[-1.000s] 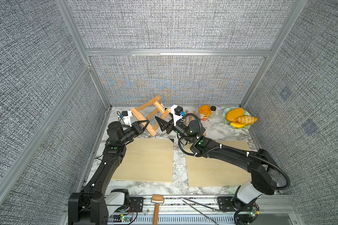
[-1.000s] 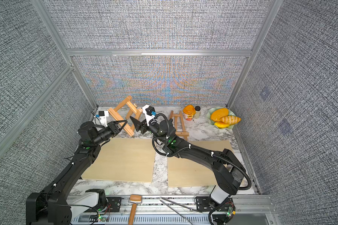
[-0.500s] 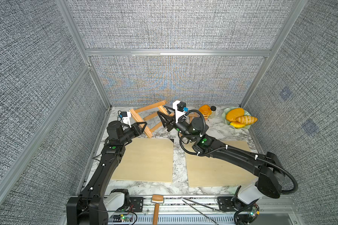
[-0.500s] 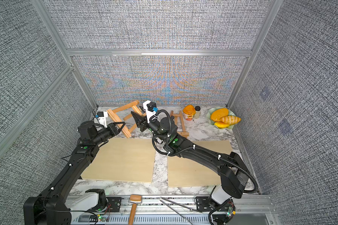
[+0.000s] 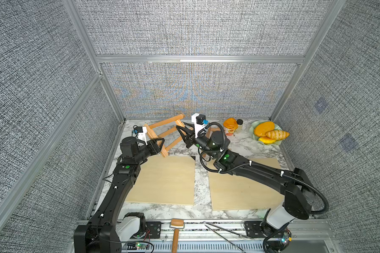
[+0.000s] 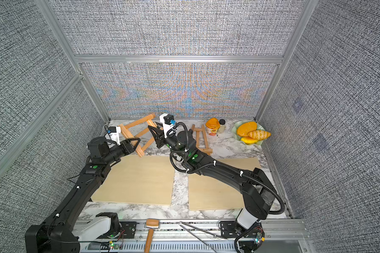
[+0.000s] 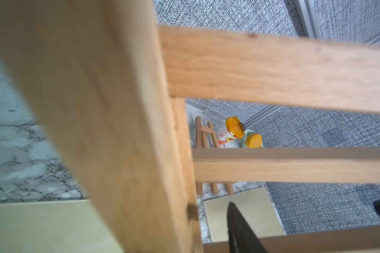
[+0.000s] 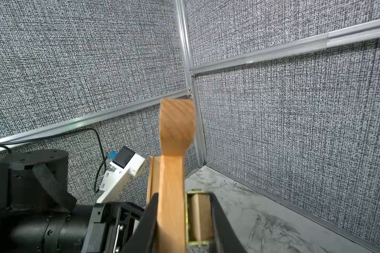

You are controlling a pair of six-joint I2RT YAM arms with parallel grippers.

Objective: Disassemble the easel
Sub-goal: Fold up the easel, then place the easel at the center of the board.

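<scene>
Grey woven walls (image 5: 184,32), veined marble table (image 5: 244,149), at back left the pale slatted wooden easel (image 5: 168,132) tilts, right gripper (image 8: 183,203) clamped on a slat, left gripper (image 5: 162,145) astride a bar, hold unclear, while a scalloped green bowl (image 5: 253,131) cradles orange fruit (image 5: 264,129).

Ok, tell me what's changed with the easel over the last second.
The easel frame swung down from steeply tilted to a flatter angle. The right claw closed on its far end. The left claw stays at its near leg. Small easel, boards, fruit bowl unchanged.
</scene>
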